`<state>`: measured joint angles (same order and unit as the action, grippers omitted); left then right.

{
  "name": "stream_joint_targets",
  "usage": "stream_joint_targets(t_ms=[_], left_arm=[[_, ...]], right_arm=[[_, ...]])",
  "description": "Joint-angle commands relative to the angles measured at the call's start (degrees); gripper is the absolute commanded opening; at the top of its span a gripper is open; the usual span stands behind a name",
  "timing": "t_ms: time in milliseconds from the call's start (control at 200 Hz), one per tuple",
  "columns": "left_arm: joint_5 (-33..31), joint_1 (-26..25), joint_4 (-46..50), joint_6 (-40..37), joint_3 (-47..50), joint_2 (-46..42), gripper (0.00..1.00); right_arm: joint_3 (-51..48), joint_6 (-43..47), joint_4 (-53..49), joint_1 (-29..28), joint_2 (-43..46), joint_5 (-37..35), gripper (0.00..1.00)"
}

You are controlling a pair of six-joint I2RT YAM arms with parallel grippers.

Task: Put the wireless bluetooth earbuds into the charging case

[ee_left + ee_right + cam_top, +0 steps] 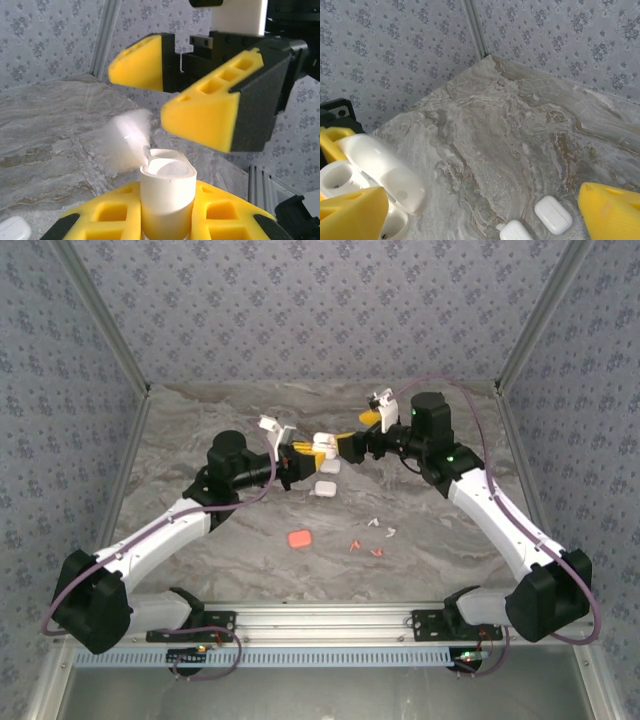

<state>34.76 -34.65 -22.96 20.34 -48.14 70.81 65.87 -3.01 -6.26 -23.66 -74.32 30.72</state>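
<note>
L arm: the left gripper [312, 451] is closed tight on the lower half of an open case [167, 185], white, held up above the middle of the table [200, 430]. The lid [127, 140] is flipped back and the sockets face up; they look empty, as far as I can see. R arm: the right gripper [139, 92] hovers just beside the case on its right, jaws spread as wide as they go, nothing between them. The buds are in no hand. Two white earbuds [372, 523] and two red earbuds [377, 551] lie loose on the table, nearer to the arm bases and a bit right of centre, well apart from the held case. Two shut white cases [552, 214] lie approx. below the grippers, and a red case [299, 539] sits left of the red buds. My judgement on handling: each bud is v. small, light and hard, probably glossy plastic, so slippery and easy to flick away if one finger touches first. Better to take it across the round head w/ both pads coming in together from above, low to the table, w/ a gentle squeeze. The bud probably must go stem-down into its socket, so the grip should leave the stem end free. White buds belong to the white case, I think.
</note>
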Motion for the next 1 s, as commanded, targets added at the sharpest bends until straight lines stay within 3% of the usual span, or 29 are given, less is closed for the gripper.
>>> stream_joint_targets(t_ms=[0, 250, 480, 585, 765, 994], left_arm=[[1.6, -0.4, -1.6, -1.1, -0.9, -0.1, 0.00], [-0.6, -0.5, -1.6, -1.4, -0.1, -0.1, 0.00], [-1.5, -0.5, -0.7, -2.6, 0.3, -0.9, 0.00], [-1.9, -0.5, 0.1, -3.0, 0.7, -1.7, 0.00], [-3.2, -0.4, 1.1, -3.5, 1.8, -3.4, 0.00], [-4.0, -0.4, 2.3, -4.1, 2.2, -4.0, 0.00]], right_arm=[[2.0, 0.2, -1.1, 0.6, 0.6, -0.7, 1.00], [3.7, -2.6, -8.9, 4.2, 6.1, -1.9, 1.00], [-0.8, -5.3, -21.4, 7.9, 8.1, -2.0, 1.00], [-4.0, -5.7, -26.4, 7.8, 7.0, -3.1, 0.89], [-11.4, -9.7, -31.2, 6.7, 3.8, -11.1, 0.70], [-15.2, -11.7, -27.7, 1.6, -3.7, -16.8, 0.60]])
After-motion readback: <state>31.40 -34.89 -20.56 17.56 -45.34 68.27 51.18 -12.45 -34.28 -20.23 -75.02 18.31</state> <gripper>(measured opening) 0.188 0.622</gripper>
